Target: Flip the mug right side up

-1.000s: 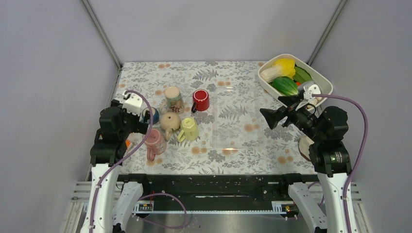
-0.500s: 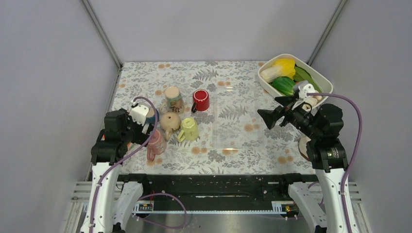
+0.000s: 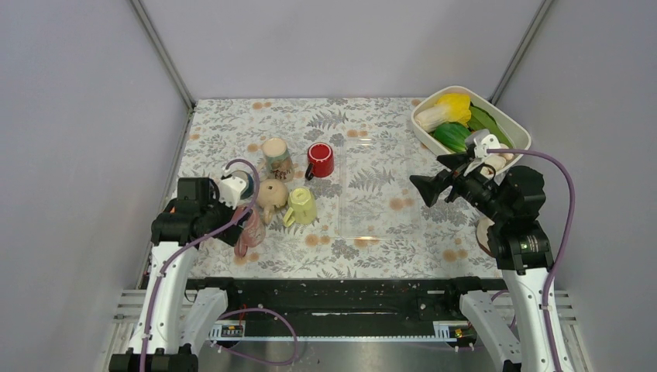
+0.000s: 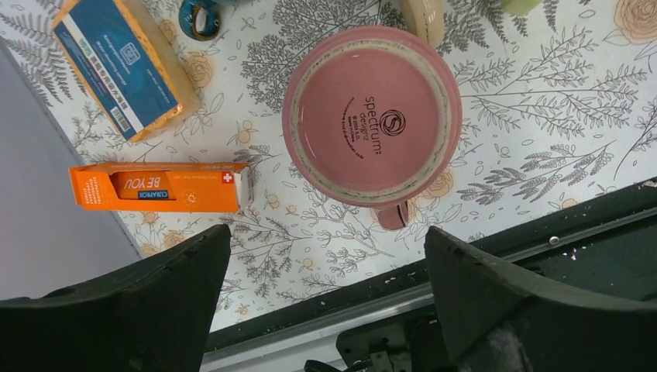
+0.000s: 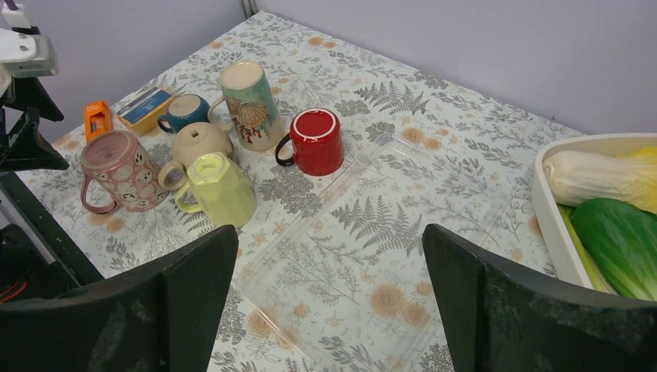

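A pink mug (image 4: 372,116) stands upside down near the table's front left, its stamped base facing up and its handle toward the front edge. It also shows in the overhead view as the pink mug (image 3: 249,226) and in the right wrist view as the pink mug (image 5: 124,172). My left gripper (image 4: 327,232) points down at a tilt beside it, above it on the front-edge side, open and holding nothing. My right gripper (image 5: 329,232) hovers open over the table's right half, far from the mugs, right gripper (image 3: 418,188) aimed left.
Behind the pink mug stand a yellow mug (image 3: 302,206), a beige mug (image 3: 271,194), a red mug (image 3: 320,160), a shell-print mug (image 3: 276,157) and a blue mug (image 5: 184,112). An orange box (image 4: 155,187) and a sponge (image 4: 120,66) lie left. A clear tray (image 3: 380,186) lies mid-table; a white vegetable tub (image 3: 517,132) sits back right.
My left arm has swung from the table's left edge toward the pink mug and tipped downward over it. The right gripper has barely moved. Both stay open.
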Motion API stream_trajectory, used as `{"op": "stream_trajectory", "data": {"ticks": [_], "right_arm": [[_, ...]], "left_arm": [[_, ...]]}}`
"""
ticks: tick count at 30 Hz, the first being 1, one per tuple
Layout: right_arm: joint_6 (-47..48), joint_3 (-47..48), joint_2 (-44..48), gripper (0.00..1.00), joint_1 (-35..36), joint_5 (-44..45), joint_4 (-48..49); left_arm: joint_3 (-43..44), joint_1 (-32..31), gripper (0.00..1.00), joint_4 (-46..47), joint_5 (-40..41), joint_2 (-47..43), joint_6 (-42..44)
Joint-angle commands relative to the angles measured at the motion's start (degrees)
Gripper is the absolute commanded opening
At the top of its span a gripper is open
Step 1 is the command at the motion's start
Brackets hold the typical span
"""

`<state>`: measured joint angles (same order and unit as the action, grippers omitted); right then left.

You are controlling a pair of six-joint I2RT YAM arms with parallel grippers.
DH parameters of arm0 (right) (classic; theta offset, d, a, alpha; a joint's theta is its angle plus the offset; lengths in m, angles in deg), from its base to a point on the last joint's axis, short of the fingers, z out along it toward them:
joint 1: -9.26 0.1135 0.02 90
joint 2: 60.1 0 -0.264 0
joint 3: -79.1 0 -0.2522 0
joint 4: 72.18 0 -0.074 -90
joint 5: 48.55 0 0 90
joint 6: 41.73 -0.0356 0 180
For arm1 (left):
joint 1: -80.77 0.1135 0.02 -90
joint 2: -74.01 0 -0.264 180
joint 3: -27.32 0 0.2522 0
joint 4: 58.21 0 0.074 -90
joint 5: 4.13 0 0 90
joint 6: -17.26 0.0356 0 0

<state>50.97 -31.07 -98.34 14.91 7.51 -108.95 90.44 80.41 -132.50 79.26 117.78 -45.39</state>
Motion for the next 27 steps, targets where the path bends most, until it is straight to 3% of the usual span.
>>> {"op": "stream_trajectory", "data": {"ticks": [1, 16, 27], "right_arm": [[-0.2, -0.3, 0.9, 0.99, 0.4, 1.4, 3.1], [-0.2, -0.6, 0.4, 0.99, 0.3, 3.3, 3.5], [0.0, -0.8, 0.2, 0.99, 0.3, 3.9, 3.5]], "left_arm": [[-0.3, 0.4, 0.99, 0.4, -1.0, 2.5, 2.5], [-5.4, 0.4, 0.99, 6.7, 1.3, 11.6, 4.9], [-9.3, 0.4, 0.74, 14.6, 5.5, 13.7, 4.3]]}}
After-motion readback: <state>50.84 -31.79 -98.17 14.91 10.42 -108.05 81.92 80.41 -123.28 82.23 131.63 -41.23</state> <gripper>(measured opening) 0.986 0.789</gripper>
